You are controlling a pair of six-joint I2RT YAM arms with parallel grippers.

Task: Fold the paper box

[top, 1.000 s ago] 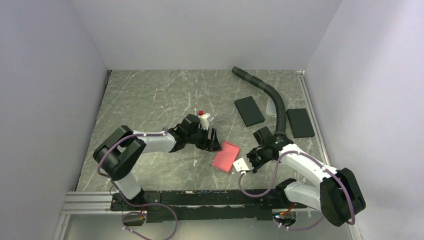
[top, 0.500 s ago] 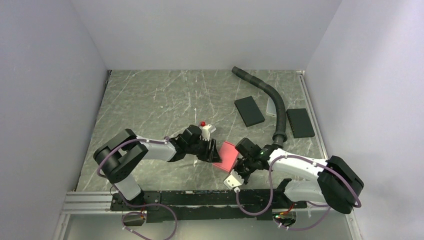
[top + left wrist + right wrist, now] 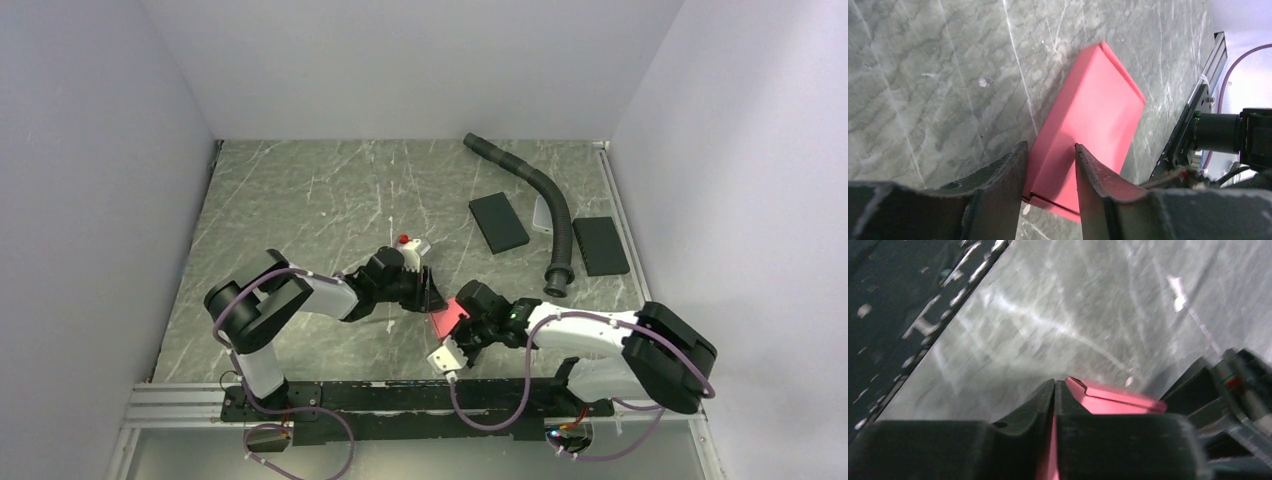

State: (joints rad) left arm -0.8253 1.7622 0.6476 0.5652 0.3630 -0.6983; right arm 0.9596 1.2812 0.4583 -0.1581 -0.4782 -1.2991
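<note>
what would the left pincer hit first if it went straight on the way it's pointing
The flat red-pink cardboard paper box, lying directly ahead of the left pincer; its near edge looks almost between the fingers.

We find the paper box (image 3: 447, 320) lying on the tabletop (image 3: 300, 200) near its front edge, between the two claws: the left claw (image 3: 1050, 147) at its left edge, the right claw (image 3: 1054, 383) at its right. Well behind, to the right, lies a hose (image 3: 545, 200), with a pad (image 3: 498, 222) on its left and another pad (image 3: 600, 245) on its right.

Open marble (image 3: 280, 190) far left, hose (image 3: 562, 240) and black pads (image 3: 498, 222) far right, paper box (image 3: 448, 320) mid-front
</note>
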